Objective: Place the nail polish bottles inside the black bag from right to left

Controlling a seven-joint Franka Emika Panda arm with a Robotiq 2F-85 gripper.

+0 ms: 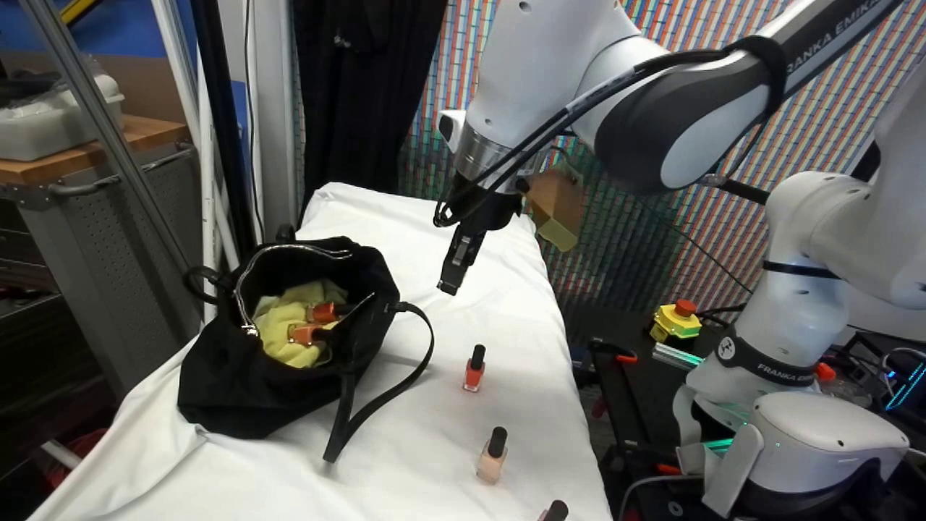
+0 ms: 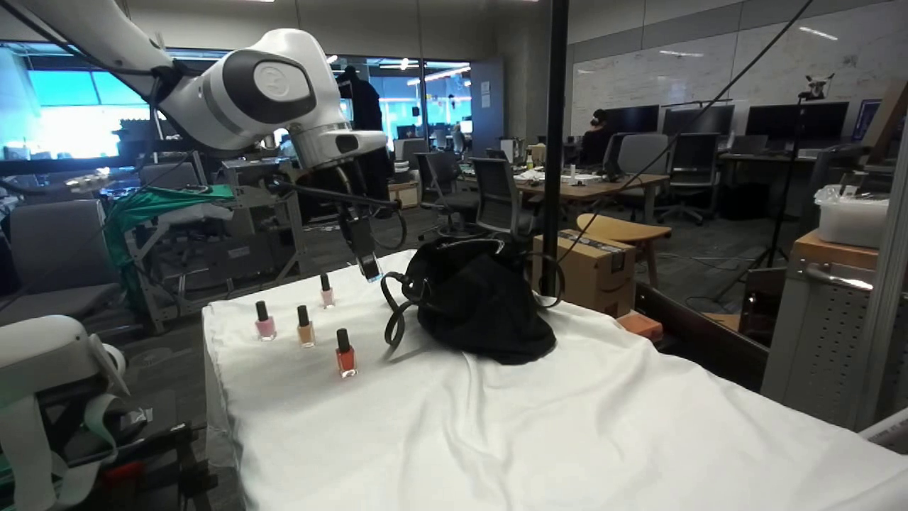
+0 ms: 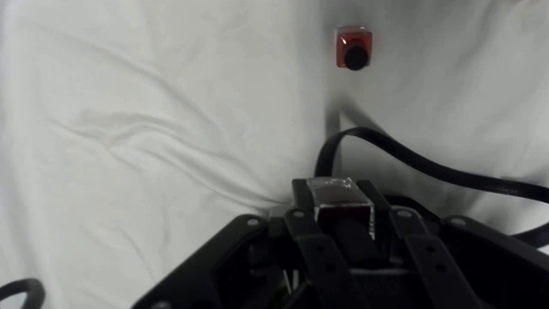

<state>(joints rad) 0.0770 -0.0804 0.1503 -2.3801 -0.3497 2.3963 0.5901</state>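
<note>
My gripper is shut on a dark red nail polish bottle, held cap toward the palm. In both exterior views the gripper is above the table beside the bag. The black bag stands open. Two orange-red bottles lie on its yellow-green lining. On the table stand a red bottle, a peach bottle, a pink bottle and a pale pink bottle.
The bag's strap loops onto the white-covered table toward the bottles; it also shows in the wrist view. A dark post and a cardboard box stand beyond the bag. A metal cart stands beside the table.
</note>
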